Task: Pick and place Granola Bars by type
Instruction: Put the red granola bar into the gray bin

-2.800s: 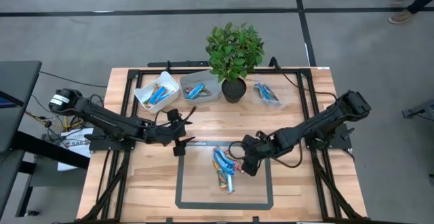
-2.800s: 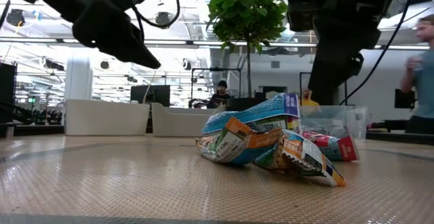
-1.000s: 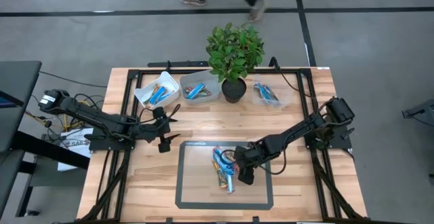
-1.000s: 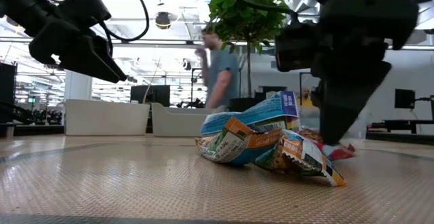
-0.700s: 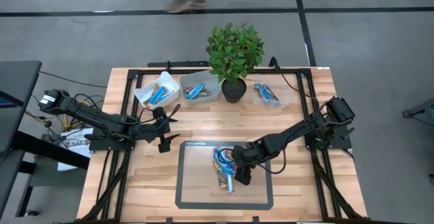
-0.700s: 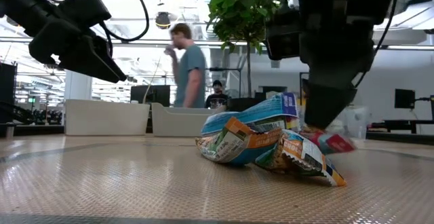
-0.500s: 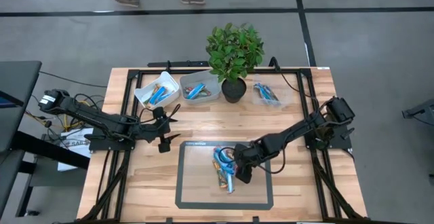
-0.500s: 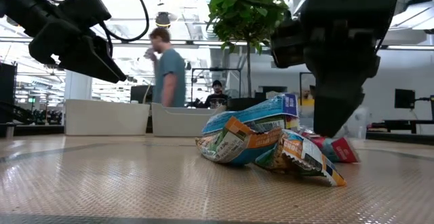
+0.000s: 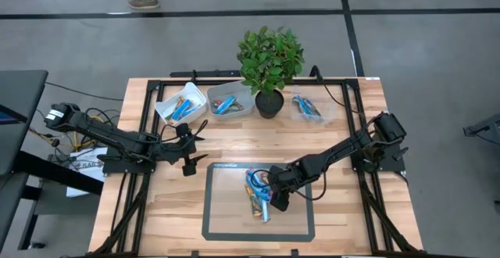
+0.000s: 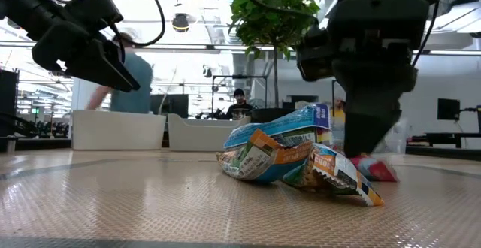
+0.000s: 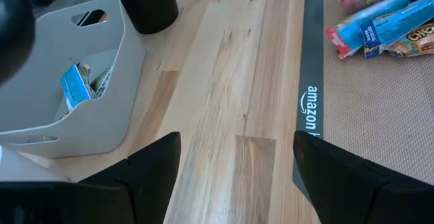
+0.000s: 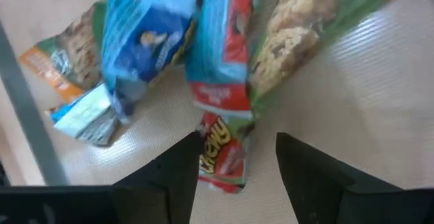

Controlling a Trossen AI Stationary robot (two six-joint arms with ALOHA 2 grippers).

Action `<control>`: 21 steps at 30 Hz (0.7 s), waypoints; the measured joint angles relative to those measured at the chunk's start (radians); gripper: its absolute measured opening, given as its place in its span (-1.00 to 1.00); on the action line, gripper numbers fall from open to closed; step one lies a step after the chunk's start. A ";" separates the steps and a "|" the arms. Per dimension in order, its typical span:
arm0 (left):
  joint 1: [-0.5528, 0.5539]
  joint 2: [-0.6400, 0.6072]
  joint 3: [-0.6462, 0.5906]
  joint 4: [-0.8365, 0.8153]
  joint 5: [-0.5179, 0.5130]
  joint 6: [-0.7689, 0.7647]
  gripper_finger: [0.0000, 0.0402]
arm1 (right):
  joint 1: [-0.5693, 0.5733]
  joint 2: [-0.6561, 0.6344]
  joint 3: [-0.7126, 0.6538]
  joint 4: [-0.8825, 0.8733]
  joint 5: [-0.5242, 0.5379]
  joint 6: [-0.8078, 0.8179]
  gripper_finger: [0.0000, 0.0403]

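right tool (image 12: 237,157) gapes, holding nothing, over piled granola bars (image 9: 257,193); white tubs (image 9: 180,104) hold bars.

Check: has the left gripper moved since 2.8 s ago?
Yes. The left gripper has pulled back from the mat, toward the table's left edge.

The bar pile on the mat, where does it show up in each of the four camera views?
High view: bar pile mid-mat, just left of the right gripper.
Low view: centre, lying on the mat.
Left wrist view: far off, across the mat's dark border from the tub.
Right wrist view: close up, just ahead of the open fingers.
Shared landmark: the mat.
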 joint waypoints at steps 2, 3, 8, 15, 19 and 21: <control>0.000 0.000 0.000 0.000 0.000 0.000 0.39 | 0.000 0.026 0.001 0.031 -0.043 -0.001 -0.08; 0.000 0.000 0.000 0.000 0.000 0.000 0.39 | 0.000 0.039 0.004 0.041 -0.062 -0.006 -0.08; 0.000 0.000 0.000 0.001 0.000 0.000 0.39 | 0.000 0.063 0.019 0.042 -0.060 -0.016 -0.08; 0.000 0.000 0.000 0.001 -0.001 0.000 0.39 | 0.000 0.066 0.045 0.003 -0.028 -0.038 -0.43; 0.000 0.000 0.000 0.001 -0.001 0.000 0.39 | 0.000 0.066 0.045 -0.001 -0.022 -0.037 -0.67; 0.000 0.000 0.000 0.001 -0.001 0.000 0.39 | 0.000 0.066 0.045 -0.002 -0.018 -0.037 -0.73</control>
